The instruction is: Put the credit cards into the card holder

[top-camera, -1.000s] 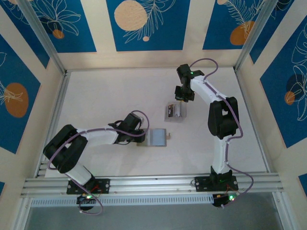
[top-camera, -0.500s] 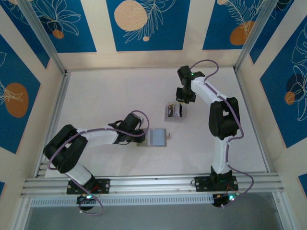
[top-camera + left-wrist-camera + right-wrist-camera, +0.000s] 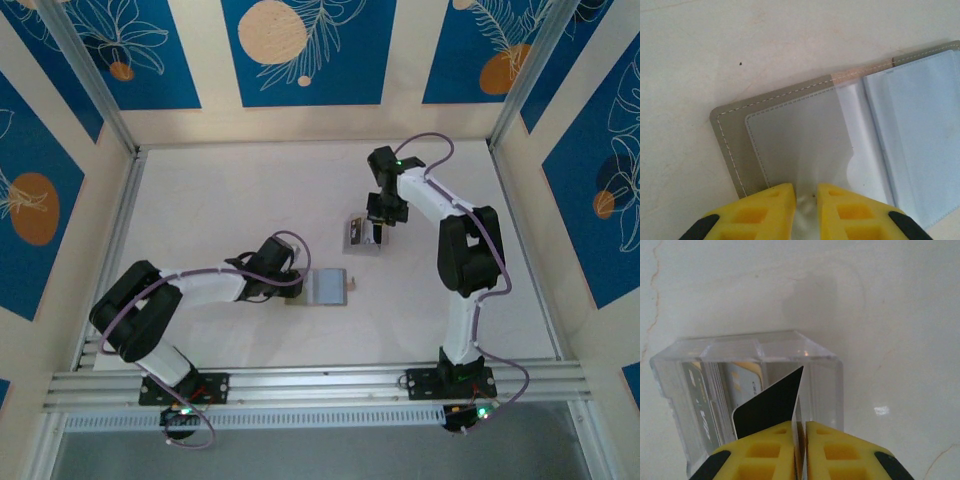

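Observation:
The card holder (image 3: 328,287) lies open in the middle of the table, grey outside (image 3: 729,142) with clear sleeves and a bluish inside (image 3: 920,135). My left gripper (image 3: 806,200) is part open over a clear sleeve at the holder's left edge, where the plastic shows between the yellow fingers (image 3: 765,207). In the top view the left gripper (image 3: 293,283) sits at that left edge. My right gripper (image 3: 800,440) is shut on a dark credit card (image 3: 771,405), held edge-up just above a clear box (image 3: 790,346). More credit cards (image 3: 742,385) stand inside the box. From above, the right gripper (image 3: 378,230) hangs over the box (image 3: 358,236).
The pale tabletop (image 3: 220,200) is walled by blue-and-cream panels with metal posts. An aluminium rail (image 3: 320,385) runs along the near edge by both arm bases. The clear box stands a short way behind and right of the holder.
My right gripper has moved toward the near side, down to the clear box, and now pinches a dark card. The left gripper and the holder have stayed put.

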You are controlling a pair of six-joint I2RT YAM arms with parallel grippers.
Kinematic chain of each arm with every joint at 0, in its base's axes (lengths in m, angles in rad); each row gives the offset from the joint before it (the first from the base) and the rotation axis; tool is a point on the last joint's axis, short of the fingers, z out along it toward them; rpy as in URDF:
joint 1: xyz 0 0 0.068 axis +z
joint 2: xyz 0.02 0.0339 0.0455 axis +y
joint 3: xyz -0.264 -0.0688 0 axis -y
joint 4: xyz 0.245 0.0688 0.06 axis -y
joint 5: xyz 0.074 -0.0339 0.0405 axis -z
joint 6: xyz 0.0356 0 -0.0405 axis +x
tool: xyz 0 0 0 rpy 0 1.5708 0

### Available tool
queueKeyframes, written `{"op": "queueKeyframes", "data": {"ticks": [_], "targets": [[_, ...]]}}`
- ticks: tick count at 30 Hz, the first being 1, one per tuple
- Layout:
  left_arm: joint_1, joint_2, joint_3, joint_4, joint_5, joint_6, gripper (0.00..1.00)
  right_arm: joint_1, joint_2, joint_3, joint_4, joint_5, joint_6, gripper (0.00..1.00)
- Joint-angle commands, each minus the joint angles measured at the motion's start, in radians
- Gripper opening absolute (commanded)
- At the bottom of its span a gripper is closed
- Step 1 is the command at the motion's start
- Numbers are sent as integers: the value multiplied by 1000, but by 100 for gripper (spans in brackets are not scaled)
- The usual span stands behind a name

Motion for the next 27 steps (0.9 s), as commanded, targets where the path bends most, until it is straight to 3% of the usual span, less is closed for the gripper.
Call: {"op": "queueKeyframes", "data": {"ticks": [1, 15, 27], "targets": [[-8, 29, -43, -88, 1, -13, 20, 11, -60, -15, -15, 17, 16, 14], [-8, 17, -42, -91, 0, -13, 19, 17, -130, -15, -42, 32, 9, 0], [-8, -20, -47, -101, 22, -3, 19, 55, -321, -37, -67, 51, -7, 0]]}}
